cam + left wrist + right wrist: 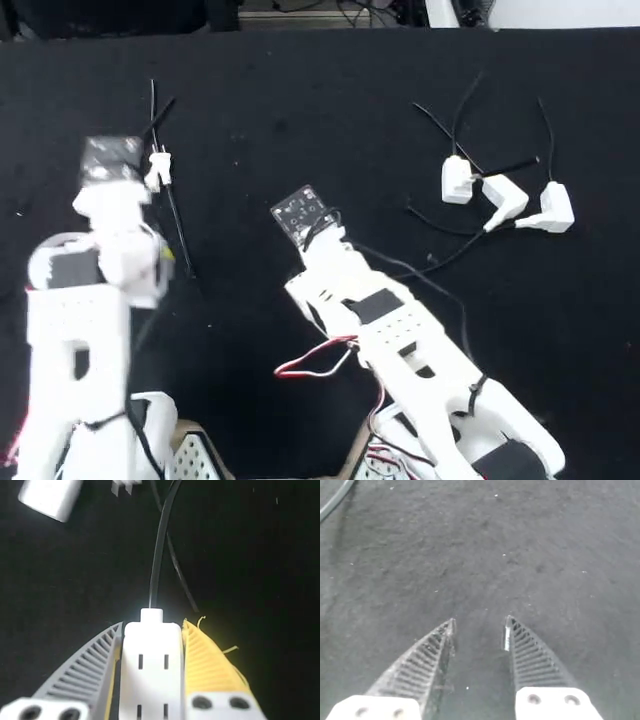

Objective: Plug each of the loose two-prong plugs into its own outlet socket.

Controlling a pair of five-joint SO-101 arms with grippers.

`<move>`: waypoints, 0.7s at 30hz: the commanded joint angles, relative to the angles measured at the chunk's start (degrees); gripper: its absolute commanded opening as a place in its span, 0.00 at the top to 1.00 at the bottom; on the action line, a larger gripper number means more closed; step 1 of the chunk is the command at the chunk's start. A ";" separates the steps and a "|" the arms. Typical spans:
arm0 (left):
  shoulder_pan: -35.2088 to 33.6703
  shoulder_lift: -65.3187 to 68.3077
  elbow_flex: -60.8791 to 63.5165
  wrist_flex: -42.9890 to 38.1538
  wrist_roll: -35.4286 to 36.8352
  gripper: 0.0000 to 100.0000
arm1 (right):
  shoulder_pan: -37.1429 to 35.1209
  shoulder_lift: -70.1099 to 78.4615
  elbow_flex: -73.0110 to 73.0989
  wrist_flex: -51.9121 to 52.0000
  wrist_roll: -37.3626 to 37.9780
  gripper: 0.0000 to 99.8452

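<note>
My left gripper [152, 625] is shut on a white outlet socket block [151, 670] with two-slot sockets facing up; a black cable [160, 555] runs out of its far end. Beyond it lie a white plug body [50, 497] and a small white pronged piece [125, 486]. My right gripper [480, 622] is open over bare black cloth with nothing between its fingers. In the high view, three white sockets with black cords and plugs in them lie at the far right, and one small white plug [157, 168] sits by the left arm [100, 260].
The table is covered in black cloth [300, 110]. The right arm [350, 290] stands mid-table, with red and white wires [315, 362] trailing near its base. Thin black cords [440, 250] cross the cloth between the right arm and the sockets.
</note>
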 commanded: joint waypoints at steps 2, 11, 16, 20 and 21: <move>6.81 -6.68 15.34 -12.57 -0.18 0.97 | 1.41 -1.98 -0.31 -1.41 0.26 0.86; 17.54 -9.41 29.41 -26.73 -0.18 0.97 | 1.41 -1.98 -0.31 -1.41 0.26 0.86; 17.54 -10.02 29.23 -26.64 -0.18 0.83 | 1.41 -1.98 -0.31 -1.41 0.26 0.86; 15.96 -10.11 26.33 -25.05 -0.18 0.72 | 1.41 -1.98 -0.22 -1.41 0.35 0.86; 14.99 -10.11 24.57 -24.00 -0.18 0.73 | 1.41 -1.98 -0.22 -1.41 0.35 0.86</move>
